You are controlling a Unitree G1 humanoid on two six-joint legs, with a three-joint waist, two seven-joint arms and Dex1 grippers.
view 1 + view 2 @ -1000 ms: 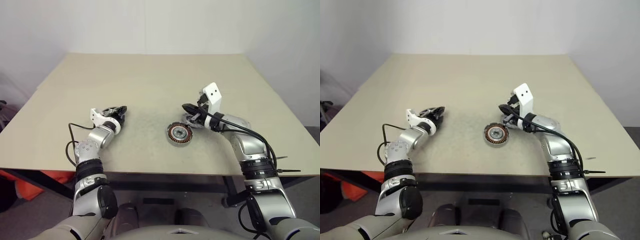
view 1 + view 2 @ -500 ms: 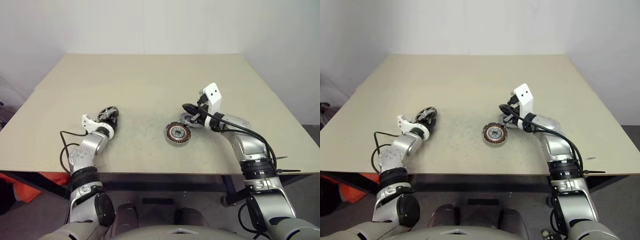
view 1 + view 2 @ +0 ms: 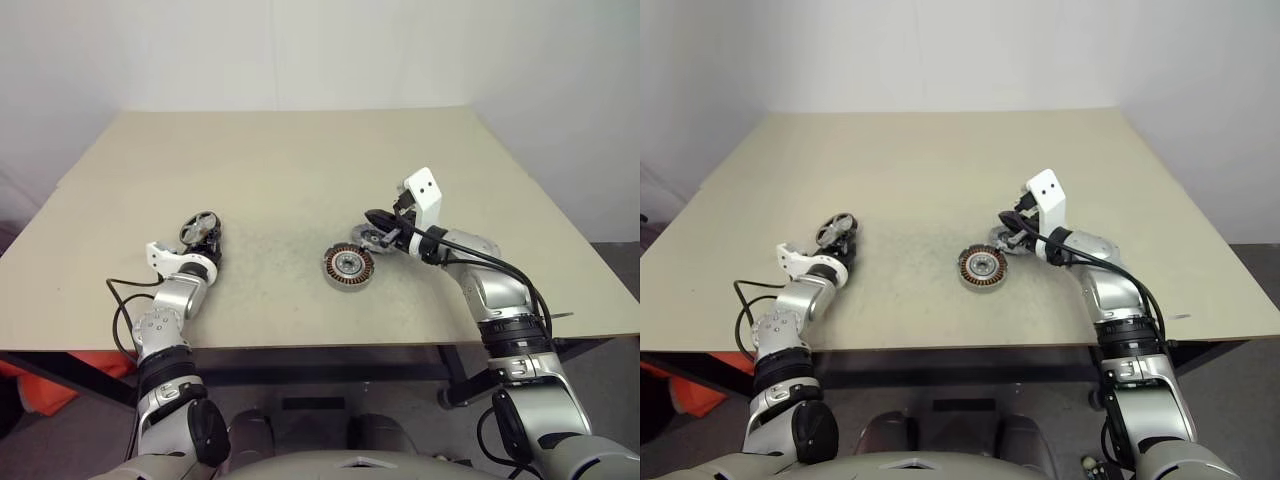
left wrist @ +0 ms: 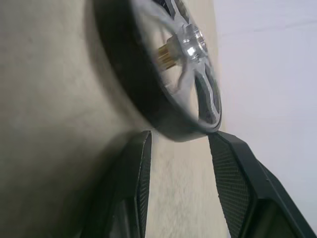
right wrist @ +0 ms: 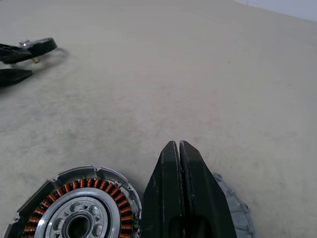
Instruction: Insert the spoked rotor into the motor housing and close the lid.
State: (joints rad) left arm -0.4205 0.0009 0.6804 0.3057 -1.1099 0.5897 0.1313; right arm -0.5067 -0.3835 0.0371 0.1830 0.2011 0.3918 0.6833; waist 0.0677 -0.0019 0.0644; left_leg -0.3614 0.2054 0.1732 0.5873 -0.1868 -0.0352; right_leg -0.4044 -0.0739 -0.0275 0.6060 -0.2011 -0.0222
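- The table [image 3: 300, 170] is a plain beige board in front of a white wall.
- The motor housing [image 3: 348, 267] lies flat near the middle of the table, toward the front edge. Its ring of copper windings and its silver hub face up.
- In the right wrist view, the housing [image 5: 74, 208] sits just beside the right gripper's fingers, and a flat grey metal plate [image 5: 233, 208] with a toothed edge shows behind those fingers, lying on the table.
- The right gripper [image 3: 372, 216] hangs just beyond the housing, on its right side. Its two black fingers [image 5: 181, 193] are pressed together with nothing between them.
- The spoked rotor [image 3: 200, 227] is on the left side of the table, well apart from the housing. It has a dark rim, silver spokes and a small brass shaft at its hub.
- In the left wrist view, the rotor [image 4: 168, 84] is just past the fingertips, its rim at the mouth of the gap.
- The left gripper [image 3: 203, 240] is right at the rotor, low over the table. Its fingers [image 4: 233, 183] stand partly apart, and whether they touch the rim I cannot tell.
- A black cable [image 3: 125, 300] loops beside the left forearm near the table's front edge.
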